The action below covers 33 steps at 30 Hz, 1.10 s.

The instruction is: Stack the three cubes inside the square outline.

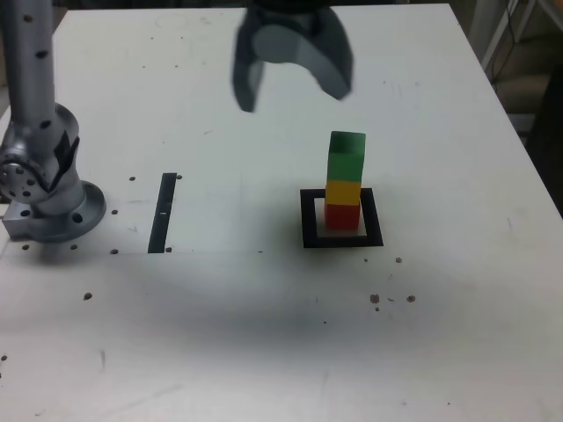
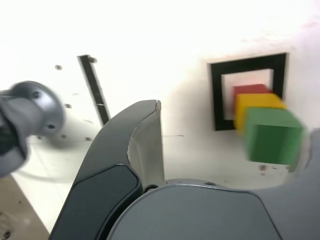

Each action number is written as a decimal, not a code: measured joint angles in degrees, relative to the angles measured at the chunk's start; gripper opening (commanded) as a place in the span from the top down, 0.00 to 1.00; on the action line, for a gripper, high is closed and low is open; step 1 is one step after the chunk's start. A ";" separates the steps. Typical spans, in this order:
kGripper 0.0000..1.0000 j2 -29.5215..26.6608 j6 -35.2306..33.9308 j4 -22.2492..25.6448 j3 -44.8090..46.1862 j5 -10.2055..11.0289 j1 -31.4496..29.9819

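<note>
"What's nearest the camera?"

"The jaws (image 1: 292, 95), blurred and dark, at the top of the exterior view. They stand wide apart, away from the green cube (image 1: 347, 156)."

"And the cubes?"

"In one upright stack, nearer the tabletop's (image 1: 237, 352) right edge than its left, as the exterior view shows it. Red cube (image 1: 342, 217) at the bottom, yellow cube (image 1: 343, 192) on it, green on top."

"Is the red one inside the square outline (image 1: 309, 220)?"

"Yes, on the pale centre, with the thick black border around it. The wrist view shows the same order, with the green cube covering part of the yellow."

"What's over by the left edge?"

"The exterior view has a round grey base (image 1: 60, 215) there, with a grey upright (image 1: 28, 61) rising behind it. Between that base and the outline lies a straight black strip (image 1: 163, 213), flat on the tabletop."

"Any marks?"

"Small dark specks (image 1: 375, 299), scattered about. A few sit just beyond the outline, towards the near edge."
</note>
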 measured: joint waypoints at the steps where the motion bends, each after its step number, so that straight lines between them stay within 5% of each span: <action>1: 0.00 -1.08 -0.21 -0.10 1.54 0.49 0.00; 12: 0.01 -11.72 -3.95 -3.03 22.97 2.35 0.00; 33: 0.00 -14.82 -5.99 -24.32 45.97 -5.79 -2.19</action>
